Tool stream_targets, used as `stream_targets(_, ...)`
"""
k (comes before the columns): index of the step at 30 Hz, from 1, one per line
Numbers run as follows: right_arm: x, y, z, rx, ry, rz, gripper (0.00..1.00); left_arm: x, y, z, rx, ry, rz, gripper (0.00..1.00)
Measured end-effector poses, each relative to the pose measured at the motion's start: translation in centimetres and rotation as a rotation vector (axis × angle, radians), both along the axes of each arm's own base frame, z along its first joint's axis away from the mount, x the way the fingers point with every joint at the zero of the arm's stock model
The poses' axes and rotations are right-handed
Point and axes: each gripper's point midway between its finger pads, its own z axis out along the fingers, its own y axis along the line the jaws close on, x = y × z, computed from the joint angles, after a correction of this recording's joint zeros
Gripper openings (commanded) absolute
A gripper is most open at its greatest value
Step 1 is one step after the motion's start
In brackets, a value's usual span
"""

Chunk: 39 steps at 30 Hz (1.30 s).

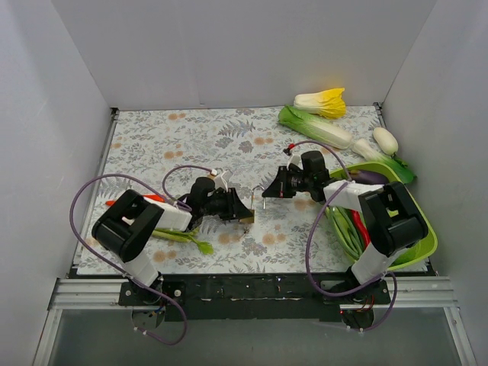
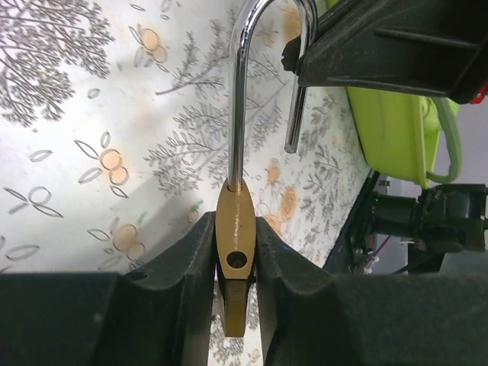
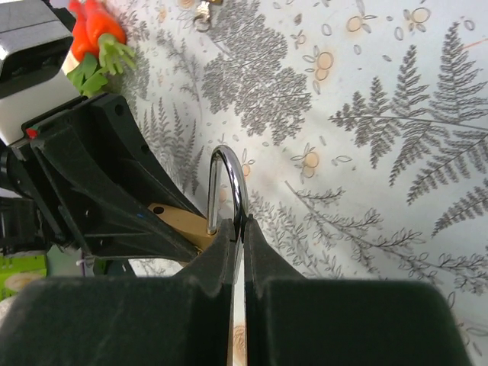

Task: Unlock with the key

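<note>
Clamping the brass padlock [image 2: 235, 229] by its body, the left jaws face the right jaws, pinched on its open shackle [image 2: 239, 91], while the key [image 3: 202, 14] lies loose on the tabletop [image 3: 396, 114] beyond both, beside the carrot [image 3: 95, 27], nearer the left arm.

The padlock [image 1: 245, 216] sits in the middle of the table [image 1: 152, 145], with the left gripper [image 1: 238, 210] on its left and the right gripper [image 1: 268, 191] on its right. A cabbage [image 1: 322, 101], a long leafy vegetable [image 1: 313, 127] and a radish [image 1: 385, 140] lie in the far right corner. A bin [image 1: 427, 244] holding vegetables [image 1: 347, 229] stands along the right edge, toward the near corner. A carrot [image 1: 152, 198] and a leafy stalk [image 1: 187, 238] lie toward the near left corner, and the key [image 3: 202, 11] lies near the carrot.
</note>
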Motion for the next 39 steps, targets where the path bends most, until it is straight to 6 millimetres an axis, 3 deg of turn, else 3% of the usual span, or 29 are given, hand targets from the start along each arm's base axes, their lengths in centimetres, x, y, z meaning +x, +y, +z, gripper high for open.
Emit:
stream_targets(6,1.7,0.1,-1.6,-0.017,0.016,-0.022,0.01,1.9,-0.1,-1.8,0.043,0.055,0.036,0.42)
stream_targets(14,4.9,0.5,-1.5,-0.013,-0.016,-0.058,0.01,4.9,-0.4,-0.8,0.102,-0.017,0.057,0.98)
stream_targets(23,8.2,0.6,-1.8,-0.010,-0.017,-0.091,0.01,7.4,2.4,0.9,0.285,-0.133,0.164,0.98)
stream_targets(29,10.7,0.5,-2.3,-0.016,-0.024,-0.117,0.01,9.1,4.9,7.1,0.304,-0.278,0.263,0.98)
stream_targets(35,12.8,0.3,-3.4,-0.032,-0.016,-0.150,0.02,10.2,9.2,13.7,0.245,-0.387,0.373,0.98)
stream_targets(38,13.7,0.3,-3.7,-0.044,-0.012,-0.157,0.13,10.1,11.3,15.3,0.245,-0.410,0.417,0.98)
stream_targets(39,13.9,0.4,-3.8,-0.048,-0.012,-0.160,0.21,10.0,11.7,15.6,0.247,-0.415,0.424,0.98)
